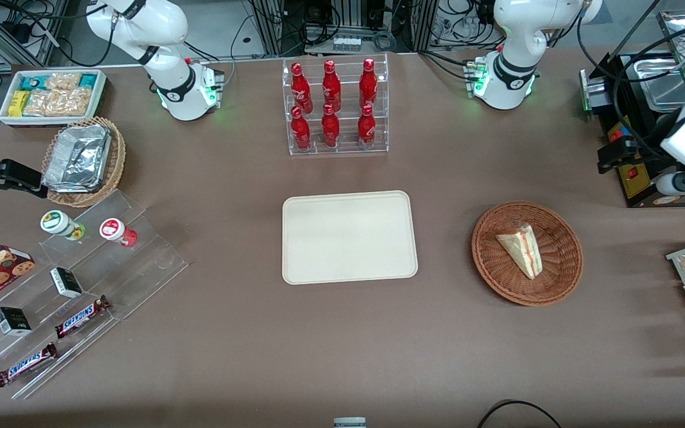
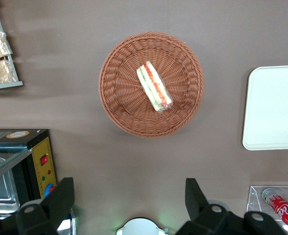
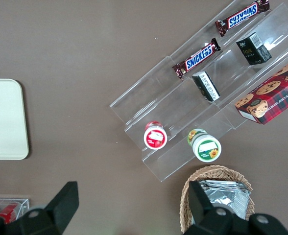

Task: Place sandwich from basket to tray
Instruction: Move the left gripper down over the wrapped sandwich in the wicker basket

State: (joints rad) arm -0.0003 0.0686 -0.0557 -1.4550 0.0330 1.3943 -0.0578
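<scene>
Sandwich (image 1: 521, 248) in basket (image 1: 562, 279); claw (image 2: 129, 201) apparently high above, spread.

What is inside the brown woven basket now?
Only the sandwich lies inside the basket; the weave under it is covered. The gripper hangs above the table, jaws open.

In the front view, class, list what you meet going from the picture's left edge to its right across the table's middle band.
Foil trays' wicker basket → tray → basket holding the sandwich → gripper, raised.
</scene>
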